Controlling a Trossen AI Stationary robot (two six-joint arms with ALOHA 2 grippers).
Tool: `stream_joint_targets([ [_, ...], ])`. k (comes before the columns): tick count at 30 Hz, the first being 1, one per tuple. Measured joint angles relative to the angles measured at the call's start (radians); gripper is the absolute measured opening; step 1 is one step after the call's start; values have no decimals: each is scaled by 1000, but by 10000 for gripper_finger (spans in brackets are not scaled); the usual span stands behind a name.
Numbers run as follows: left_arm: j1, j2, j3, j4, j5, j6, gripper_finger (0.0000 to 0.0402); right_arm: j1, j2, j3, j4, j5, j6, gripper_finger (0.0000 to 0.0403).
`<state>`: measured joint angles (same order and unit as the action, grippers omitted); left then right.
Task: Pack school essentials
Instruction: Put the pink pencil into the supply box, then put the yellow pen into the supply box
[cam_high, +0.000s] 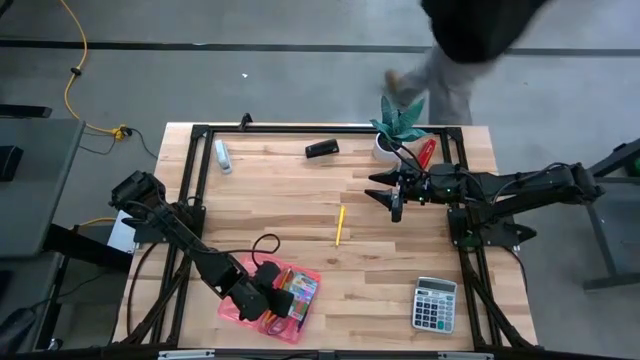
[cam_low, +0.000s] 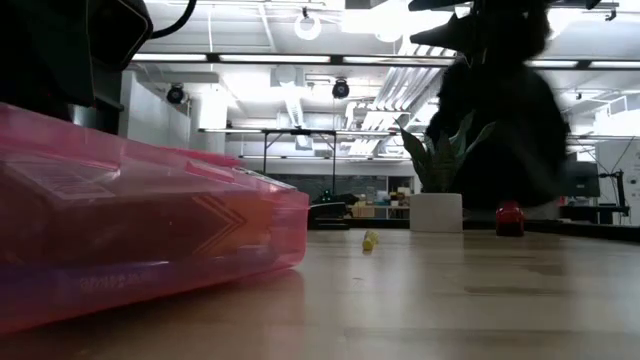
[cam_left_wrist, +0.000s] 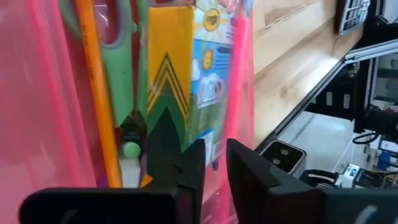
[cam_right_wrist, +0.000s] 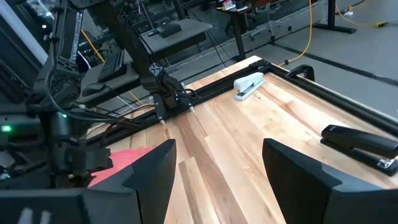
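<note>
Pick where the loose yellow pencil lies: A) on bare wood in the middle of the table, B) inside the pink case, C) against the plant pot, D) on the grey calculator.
A: the yellow pencil lies alone on the wooden table, apart from everything else.

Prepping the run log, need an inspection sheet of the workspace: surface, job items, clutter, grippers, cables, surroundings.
Surface: wooden table, black frame round its edge.
Job's things: pink case near the front edge holds green-handled scissors, an orange pencil and a crayon box; one yellow pencil lies loose mid-table.
Clutter: grey calculator, black stapler, white stapler, potted plant, red object.
Grippers: left gripper over the case, fingers narrowly apart, nothing between them; right gripper open, beside the plant.
Cables: black cable looped by the case; yellow cable on the floor.
Surroundings: person behind the table.
</note>
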<state>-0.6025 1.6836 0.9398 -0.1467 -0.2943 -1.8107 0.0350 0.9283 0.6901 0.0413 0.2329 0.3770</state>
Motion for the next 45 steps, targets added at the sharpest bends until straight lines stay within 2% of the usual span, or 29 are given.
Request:
stream_joint_targets([
  [10,6,-13,0,-54,-3,56,106,0,0,0,0,0,19,232],
  [17,55,-174,0,-175,-44,247,137,0,0,0,-4,-2,34,232],
  [20,91,-280,0,-192,-118,412,144,0,0,0,-2,-14,46,232],
  [24,182,-415,1,-174,-228,727,147,0,0,0,8,-54,71,232],
  [27,287,-499,0,-144,-239,985,148,1,0,0,9,-69,79,232],
  [32,492,-597,-1,31,-98,1417,148,1,0,0,40,-68,89,232],
  [35,595,-648,-28,229,13,1574,148,1,0,0,60,-68,88,232],
  [37,658,-681,-68,339,80,1616,148,1,0,0,74,-68,87,232],
  [40,722,-708,-151,469,144,1596,148,1,0,0,98,-46,86,232],
  [45,771,-733,-283,556,221,1533,148,0,0,0,108,-23,69,232],
])
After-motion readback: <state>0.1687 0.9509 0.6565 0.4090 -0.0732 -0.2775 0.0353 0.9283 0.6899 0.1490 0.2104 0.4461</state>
